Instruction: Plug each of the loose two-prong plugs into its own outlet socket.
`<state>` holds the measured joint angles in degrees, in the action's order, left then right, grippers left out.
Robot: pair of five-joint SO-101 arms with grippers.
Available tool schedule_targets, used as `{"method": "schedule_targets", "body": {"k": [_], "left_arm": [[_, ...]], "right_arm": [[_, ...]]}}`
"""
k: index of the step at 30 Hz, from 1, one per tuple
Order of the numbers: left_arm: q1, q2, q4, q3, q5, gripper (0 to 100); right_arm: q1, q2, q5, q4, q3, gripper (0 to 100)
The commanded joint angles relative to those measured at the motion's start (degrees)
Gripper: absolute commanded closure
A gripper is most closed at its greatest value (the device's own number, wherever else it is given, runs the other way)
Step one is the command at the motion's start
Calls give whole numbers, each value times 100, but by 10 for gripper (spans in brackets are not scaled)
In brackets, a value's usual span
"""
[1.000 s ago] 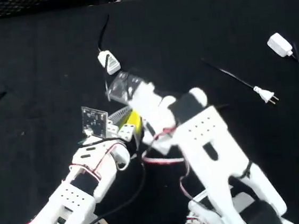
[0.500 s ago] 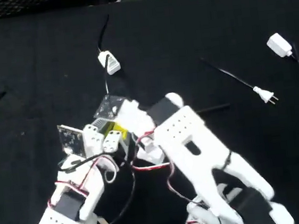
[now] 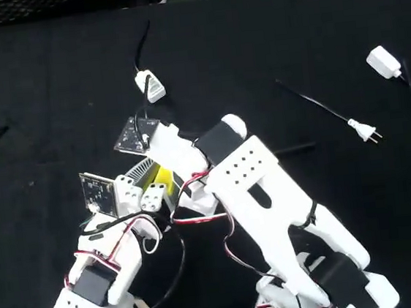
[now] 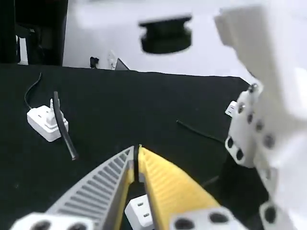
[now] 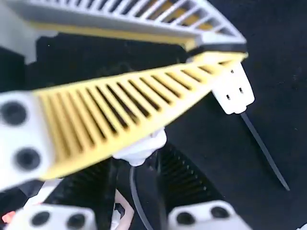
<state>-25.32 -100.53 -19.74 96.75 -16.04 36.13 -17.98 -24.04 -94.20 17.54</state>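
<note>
R gripper (image 5: 138, 160) clamped plug (image 5: 140, 146) near socket (image 5: 233, 91), L gripper (image 4: 135, 154) pinched shut; I needed square alignment, slow push.

surface: black tablecloth (image 3: 311, 40) | behind: white wall (image 4: 110, 43) | light: even, indoor

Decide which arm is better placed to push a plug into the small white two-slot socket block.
Right, probably: the right gripper seems shut on a white rounded plug body, with the small white two-slot socket block at the left gripper's yellow fingertip. The left gripper pinches a thin black cord.
</note>
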Motion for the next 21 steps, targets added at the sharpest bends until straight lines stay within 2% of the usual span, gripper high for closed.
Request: {"method": "schedule_targets", "body": {"k": [1,6,11,21], "left_arm": [[-92,18,-9,84,0,967],[-136,18,-132,84,18,967],[-470,18,-281,84,202,967],[-462,26,-273,84,308,970]], "right_arm": [[79,-31,70,-44,-356,986],[79,-57,176,-264,-796,986],[79,-22,334,-422,-1235,986],[62,-57,1231,-633,-1851,986]]}}
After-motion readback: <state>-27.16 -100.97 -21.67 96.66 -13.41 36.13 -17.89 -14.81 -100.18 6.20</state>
